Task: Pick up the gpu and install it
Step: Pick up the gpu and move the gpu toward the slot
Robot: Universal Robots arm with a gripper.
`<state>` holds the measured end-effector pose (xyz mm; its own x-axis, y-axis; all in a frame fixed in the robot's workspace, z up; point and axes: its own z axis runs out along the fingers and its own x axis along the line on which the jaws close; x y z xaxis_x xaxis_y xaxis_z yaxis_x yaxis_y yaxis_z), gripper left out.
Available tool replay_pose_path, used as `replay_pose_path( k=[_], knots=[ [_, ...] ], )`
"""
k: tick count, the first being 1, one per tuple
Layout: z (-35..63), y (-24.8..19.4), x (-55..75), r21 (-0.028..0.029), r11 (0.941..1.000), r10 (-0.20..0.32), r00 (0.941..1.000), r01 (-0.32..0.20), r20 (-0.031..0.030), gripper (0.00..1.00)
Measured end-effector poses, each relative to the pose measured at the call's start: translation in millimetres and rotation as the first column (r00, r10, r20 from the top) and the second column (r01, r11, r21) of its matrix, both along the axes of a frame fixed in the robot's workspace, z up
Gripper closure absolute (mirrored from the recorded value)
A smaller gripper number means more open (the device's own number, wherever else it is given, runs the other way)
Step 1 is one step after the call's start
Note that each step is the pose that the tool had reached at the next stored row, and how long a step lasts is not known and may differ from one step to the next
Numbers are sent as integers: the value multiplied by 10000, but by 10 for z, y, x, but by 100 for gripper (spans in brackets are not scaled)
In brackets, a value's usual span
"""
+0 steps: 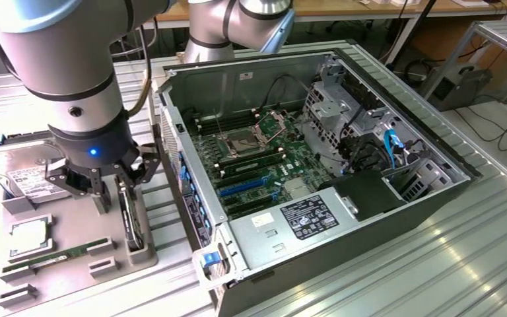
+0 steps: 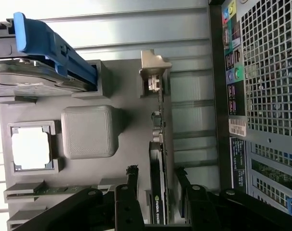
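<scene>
Plainly, we are at the pick-up step, and nothing is lifted yet. The gpu (image 1: 131,221) (image 2: 159,156) stands on its long edge in a slot of the grey tray (image 1: 77,228) (image 2: 122,91), along the tray's edge nearest the computer case (image 1: 324,165) (image 2: 266,96). The tray sits on the counter (image 1: 395,264) beside that case.

The pincer (image 1: 119,198) (image 2: 156,171) is down over the card and open, with one finger on each side. In the wrist view we see a gap between each finger and the card, so it has hold of nothing. The hard drive (image 1: 24,175), processor (image 1: 26,232) and memory stick (image 1: 55,257) lie in tray pockets farther from the case.

A grip here, we judge, calls for closing squarely on both faces and lifting straight out of the slot, since the card is thin and the case wall is near.
</scene>
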<state>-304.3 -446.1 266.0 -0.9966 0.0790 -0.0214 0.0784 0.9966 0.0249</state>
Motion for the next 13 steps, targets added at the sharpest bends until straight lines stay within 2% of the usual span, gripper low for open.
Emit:
replay_pose_path(
  k=[7, 13],
  knots=[
    [-127, 0, 0, 0, 10000, 0, 10000, 0, 20, 58],
    [-183, 2, 0, 11, 10000, 0, 10000, 0, 99, 58]
  ],
)
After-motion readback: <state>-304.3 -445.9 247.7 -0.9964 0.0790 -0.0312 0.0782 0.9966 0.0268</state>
